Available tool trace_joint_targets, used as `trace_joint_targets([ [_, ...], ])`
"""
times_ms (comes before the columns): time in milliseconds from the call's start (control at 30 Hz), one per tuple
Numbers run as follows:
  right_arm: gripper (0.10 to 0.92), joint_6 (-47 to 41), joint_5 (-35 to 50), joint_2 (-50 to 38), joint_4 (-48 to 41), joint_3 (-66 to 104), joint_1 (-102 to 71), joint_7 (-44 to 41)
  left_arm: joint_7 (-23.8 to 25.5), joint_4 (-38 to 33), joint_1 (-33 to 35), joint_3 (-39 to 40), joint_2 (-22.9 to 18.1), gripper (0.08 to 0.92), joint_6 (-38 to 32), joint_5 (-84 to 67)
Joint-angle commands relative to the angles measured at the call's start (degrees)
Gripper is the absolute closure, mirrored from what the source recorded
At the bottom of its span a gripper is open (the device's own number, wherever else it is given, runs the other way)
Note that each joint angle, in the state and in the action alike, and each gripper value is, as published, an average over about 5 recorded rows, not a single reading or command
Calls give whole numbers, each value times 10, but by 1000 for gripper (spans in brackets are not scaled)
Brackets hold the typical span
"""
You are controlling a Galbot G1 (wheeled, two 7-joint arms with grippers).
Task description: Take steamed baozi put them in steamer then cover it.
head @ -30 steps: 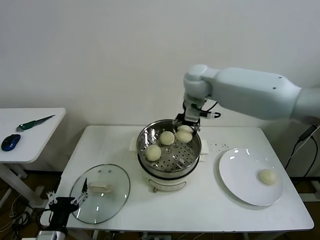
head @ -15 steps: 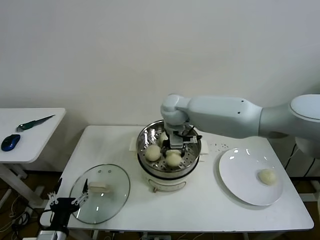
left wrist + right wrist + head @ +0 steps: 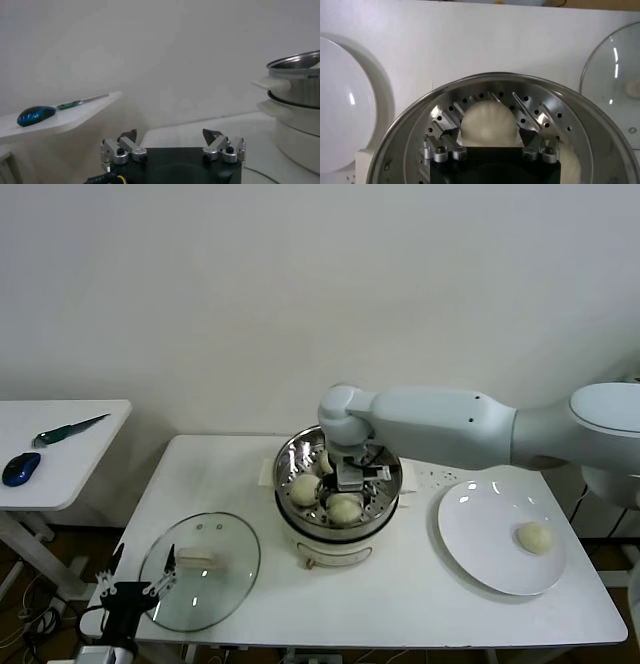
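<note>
Baozi (image 3: 533, 537), the last one, lies on the white plate (image 3: 480, 524) at the right, well apart from the right gripper (image 3: 350, 477), which hangs with jaws apart inside the steamer (image 3: 385, 502) over seemingly three buns. Left gripper (image 3: 130, 589) waits open, low at near left.

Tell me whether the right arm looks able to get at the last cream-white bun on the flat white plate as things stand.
Probably yes. The right gripper hangs open over a bun in the shiny steel steamer, holding nothing. The last cream-white bun lies alone on the flat white plate on that arm's side, with nothing over it.
</note>
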Motion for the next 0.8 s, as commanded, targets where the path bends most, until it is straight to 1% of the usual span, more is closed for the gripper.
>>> trace_joint_targets([
  [33,203,-6,14,-20,-4,13,21,2,0,2,-1,0,1,177,0,0],
  [167,203,-18,26,-61,-9,11,59,30,-1,0,-2,1,2,177,0,1],
  [233,202,-44,33,-98,-1,-22,98,80,-1,-2,-1,0,3,177,0,1],
  [333,202,-125,84,-157,4,-79,152,162,-1,-3,0,-1,6,177,-1,0],
  [400,203,-191,133,-193,2,-95,165,184,-1,-3,0,0,7,177,-1,-1],
  [467,203,-267,182,-237,6,-102,169,184,0,-4,-1,2,8,177,0,-1],
  [533,203,-331,221,-283,10,-101,165,165,0,-5,-4,4,8,177,2,1],
  [600,203,-378,246,-331,13,-92,151,141,0,-5,-8,5,8,177,4,2],
  [700,203,-407,254,-399,8,-63,111,109,1,-5,-13,5,8,177,7,2],
  [800,203,-406,229,-453,0,-36,55,83,1,-3,-17,5,9,177,9,3],
])
